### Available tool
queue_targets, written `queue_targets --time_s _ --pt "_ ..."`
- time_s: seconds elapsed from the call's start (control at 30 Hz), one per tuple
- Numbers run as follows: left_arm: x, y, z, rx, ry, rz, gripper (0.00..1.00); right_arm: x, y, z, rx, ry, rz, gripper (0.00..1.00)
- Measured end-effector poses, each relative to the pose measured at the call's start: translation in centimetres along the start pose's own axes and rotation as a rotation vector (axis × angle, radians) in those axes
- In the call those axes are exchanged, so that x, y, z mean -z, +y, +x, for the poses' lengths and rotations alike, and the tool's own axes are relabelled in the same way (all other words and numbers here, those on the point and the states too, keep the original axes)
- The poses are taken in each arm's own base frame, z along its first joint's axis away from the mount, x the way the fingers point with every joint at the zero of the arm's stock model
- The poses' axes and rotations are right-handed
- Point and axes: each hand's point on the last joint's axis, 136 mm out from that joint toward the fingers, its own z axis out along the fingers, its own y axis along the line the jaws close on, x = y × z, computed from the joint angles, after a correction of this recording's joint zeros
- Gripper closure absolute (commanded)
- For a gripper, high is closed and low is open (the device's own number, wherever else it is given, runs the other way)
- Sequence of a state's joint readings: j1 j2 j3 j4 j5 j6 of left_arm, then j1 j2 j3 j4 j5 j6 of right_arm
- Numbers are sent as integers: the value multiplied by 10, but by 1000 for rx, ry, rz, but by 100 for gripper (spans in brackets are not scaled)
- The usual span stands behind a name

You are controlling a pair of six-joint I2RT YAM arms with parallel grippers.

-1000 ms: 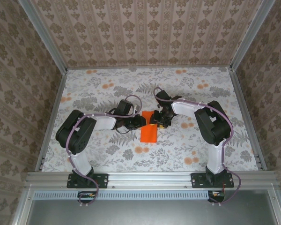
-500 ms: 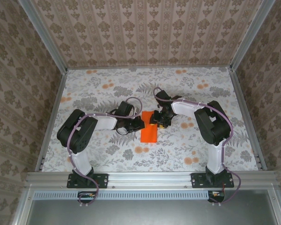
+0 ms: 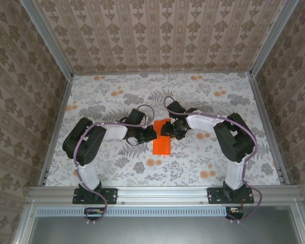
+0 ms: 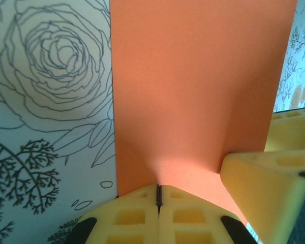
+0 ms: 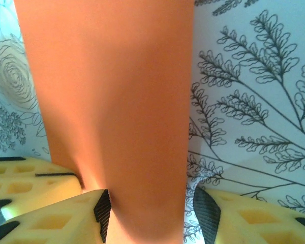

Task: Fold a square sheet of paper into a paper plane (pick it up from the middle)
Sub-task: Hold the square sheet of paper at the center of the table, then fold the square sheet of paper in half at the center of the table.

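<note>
On the top view, the left tool (image 3: 149, 133) lies low over the flower-printed desk (image 3: 203, 96), tip pointing toward the right arm. Its two yellow pads (image 4: 132, 216) are pressed tight together with only a thin dark seam between them. They are clamped on the near edge of the square sheet of paper (image 4: 193, 91). Just ahead of the seam the orange paper rises in a small, paler hump. From there the sheet runs straight away from this tool as a flat, plain band. Bare desk shows along the band's left edge, and a narrow strip of desk shows past its right edge. Close on the right of the left tool's tip, one yellow finger (image 4: 264, 178) of the other arm reaches in and touches the sheet's near right corner.

On the top view the sheet is a folded oblong lying between the two tools, and most of it extends toward the arm bases.

The right tool (image 3: 168, 128) meets it from the opposite side. Its jaws stand apart and straddle the right edge of the orange band. The black-faced left finger (image 5: 102, 211) lies over the paper. The right finger (image 5: 206, 213) stands just clear, with a sliver of desk between it and the paper. Ahead of this tool the sheet runs on, filling the space between the fingers. To its left, the other arm's yellow pads (image 5: 25, 175) sit right beside the paper.
</note>
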State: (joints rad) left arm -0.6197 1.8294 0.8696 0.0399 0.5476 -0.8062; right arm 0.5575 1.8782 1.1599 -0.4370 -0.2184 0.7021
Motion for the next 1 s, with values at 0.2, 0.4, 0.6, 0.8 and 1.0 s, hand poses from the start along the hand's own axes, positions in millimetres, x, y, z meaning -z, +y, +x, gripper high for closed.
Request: queue_targets --time_s 0.2,0.4,0.6,0.8,1.0 --pt "-2 -1 0 4 11 4 100 34 -14 2 3 -81 49 42" --pt "-2 -1 0 4 12 3 100 60 17 0 57 -161 -26 68" --pt "-2 0 0 6 13 3 100 40 30 3 57 -126 -43 85" --pt "-2 0 1 9 18 -1 100 15 36 3 40 -77 -41 93" --pt "-2 0 0 12 20 -4 100 -1 31 8 26 -35 -25 95"
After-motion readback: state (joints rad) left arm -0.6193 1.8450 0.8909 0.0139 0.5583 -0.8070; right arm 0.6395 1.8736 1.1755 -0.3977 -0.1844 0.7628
